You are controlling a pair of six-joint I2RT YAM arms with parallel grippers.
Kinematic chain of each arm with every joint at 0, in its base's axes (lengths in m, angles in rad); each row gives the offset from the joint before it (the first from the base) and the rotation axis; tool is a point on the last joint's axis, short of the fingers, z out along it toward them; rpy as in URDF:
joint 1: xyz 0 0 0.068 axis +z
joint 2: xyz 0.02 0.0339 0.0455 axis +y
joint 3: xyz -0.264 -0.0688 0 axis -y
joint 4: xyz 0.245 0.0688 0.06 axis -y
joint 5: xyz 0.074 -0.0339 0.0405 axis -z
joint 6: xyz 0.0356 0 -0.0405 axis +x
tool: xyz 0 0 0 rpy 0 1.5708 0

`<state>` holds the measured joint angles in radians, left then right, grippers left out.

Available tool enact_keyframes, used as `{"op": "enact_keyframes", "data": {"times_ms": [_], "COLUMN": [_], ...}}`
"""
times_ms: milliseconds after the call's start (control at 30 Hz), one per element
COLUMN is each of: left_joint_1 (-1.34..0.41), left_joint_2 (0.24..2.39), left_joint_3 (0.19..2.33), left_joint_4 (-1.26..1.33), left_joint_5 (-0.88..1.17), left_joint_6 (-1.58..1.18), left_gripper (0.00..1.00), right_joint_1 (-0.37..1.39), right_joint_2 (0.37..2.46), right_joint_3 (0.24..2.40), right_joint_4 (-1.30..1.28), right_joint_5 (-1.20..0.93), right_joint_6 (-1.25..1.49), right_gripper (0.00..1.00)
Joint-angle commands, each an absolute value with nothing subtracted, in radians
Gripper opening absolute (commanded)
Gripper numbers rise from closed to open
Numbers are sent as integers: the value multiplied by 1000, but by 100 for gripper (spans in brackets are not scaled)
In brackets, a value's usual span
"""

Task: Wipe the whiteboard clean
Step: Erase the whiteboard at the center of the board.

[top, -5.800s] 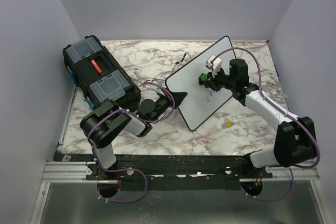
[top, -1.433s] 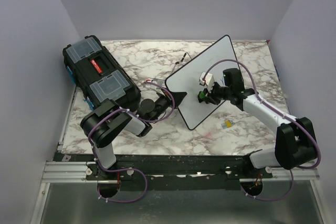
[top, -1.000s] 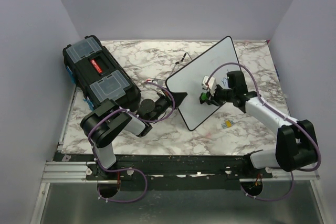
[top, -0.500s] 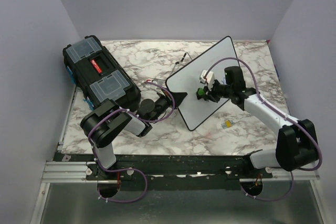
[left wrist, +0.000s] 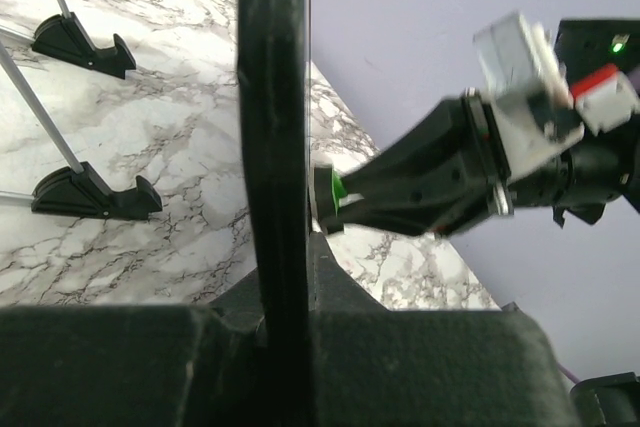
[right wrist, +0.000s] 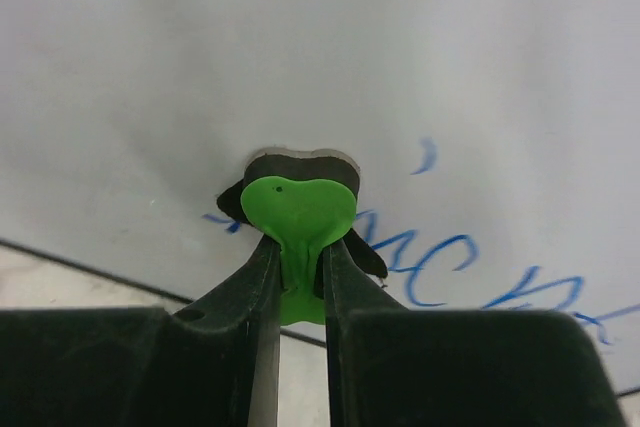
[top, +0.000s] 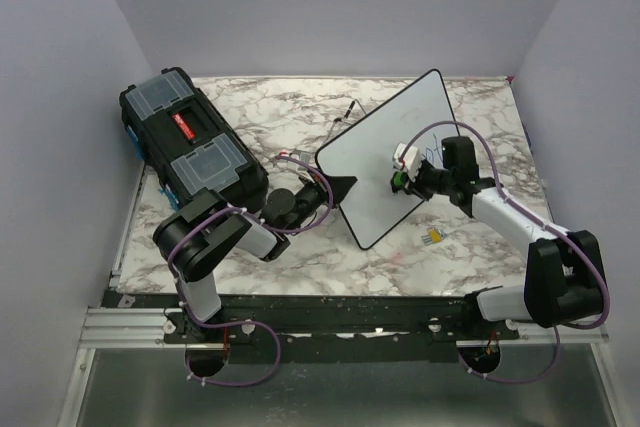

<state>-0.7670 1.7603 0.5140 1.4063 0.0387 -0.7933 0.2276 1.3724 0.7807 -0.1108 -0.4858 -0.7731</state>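
Note:
The whiteboard (top: 375, 142) stands tilted on its edge in the middle of the table, with blue handwriting (right wrist: 470, 265) on its right part. My left gripper (top: 338, 188) is shut on the board's black frame (left wrist: 272, 117) at its lower left edge. My right gripper (top: 404, 180) is shut on a green eraser (right wrist: 298, 209) and presses its black pad flat against the board, just left of the writing. The right gripper and eraser also show in the left wrist view (left wrist: 330, 199), touching the board's face.
A black toolbox (top: 190, 147) lies at the left of the table. A small yellow item (top: 433, 237) lies on the marble below the board. The board's black feet (left wrist: 88, 195) on thin wires rest on the table behind it. Walls enclose the table.
My right gripper has slid the eraser down the board. The left arm and the board have not moved.

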Motion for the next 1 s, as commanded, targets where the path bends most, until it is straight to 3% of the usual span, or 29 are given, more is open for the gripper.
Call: {"op": "enact_keyframes", "data": {"times_ms": [0, 300, 600, 967], "left_joint_1": [-803, -802, -802, -802], "left_joint_2": [1743, 1741, 1742, 1744], "left_joint_3": [538, 540, 543, 547], "left_joint_4": [1591, 1588, 1584, 1585], "left_joint_5": [183, 179, 183, 187], "left_joint_6": [-829, -829, -827, -829], "left_gripper": [0, 0, 0, 0], "right_joint_1": [262, 304, 303, 176], "right_joint_2": [1361, 1376, 1417, 1363], "right_joint_3": [686, 771, 725, 714], "right_joint_4": [-300, -274, -353, -156], "right_joint_5": [-637, -570, -470, -381], "right_joint_6": [-946, -838, -935, -764], "right_gripper": [1, 1, 1, 1]}}
